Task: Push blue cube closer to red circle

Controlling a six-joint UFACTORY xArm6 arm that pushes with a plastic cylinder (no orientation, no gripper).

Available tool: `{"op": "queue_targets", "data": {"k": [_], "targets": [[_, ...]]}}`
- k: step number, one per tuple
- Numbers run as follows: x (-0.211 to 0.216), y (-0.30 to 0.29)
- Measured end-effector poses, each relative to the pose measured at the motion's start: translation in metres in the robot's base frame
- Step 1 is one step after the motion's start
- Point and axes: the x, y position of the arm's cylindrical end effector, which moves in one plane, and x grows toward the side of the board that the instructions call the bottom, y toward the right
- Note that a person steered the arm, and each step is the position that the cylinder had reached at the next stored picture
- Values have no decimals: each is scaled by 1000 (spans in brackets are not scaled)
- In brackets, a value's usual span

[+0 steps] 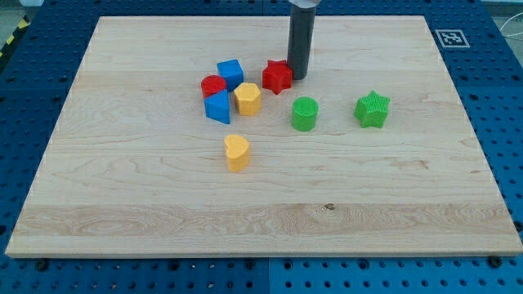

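Note:
The blue cube point(230, 72) sits on the wooden board, touching the red circle point(212, 85) at that block's upper right. My tip point(297, 77) is down on the board right of the red star point(277, 76), touching or nearly touching it, and well right of the blue cube. A second blue block point(218, 107) lies just below the red circle. A yellow hexagon block point(248, 99) sits below the blue cube, beside the second blue block.
A green cylinder point(304, 113) and a green star point(372, 109) lie to the view's right of the cluster. A yellow heart-like block point(237, 152) lies below it. The board's rim point(261, 255) borders a blue perforated table.

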Motion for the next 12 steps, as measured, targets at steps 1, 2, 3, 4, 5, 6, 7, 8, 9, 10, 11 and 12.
{"op": "queue_targets", "data": {"k": [1,2,3,4,5,6,7,8,9,10,11,12], "targets": [[0,-3],[3,-8],[12,-11],[22,-16],[28,-20],[9,-20],[-18,-20],[-25,-28],[-25,-35],[-27,-56],[-31,-86],[-31,-110]]}}
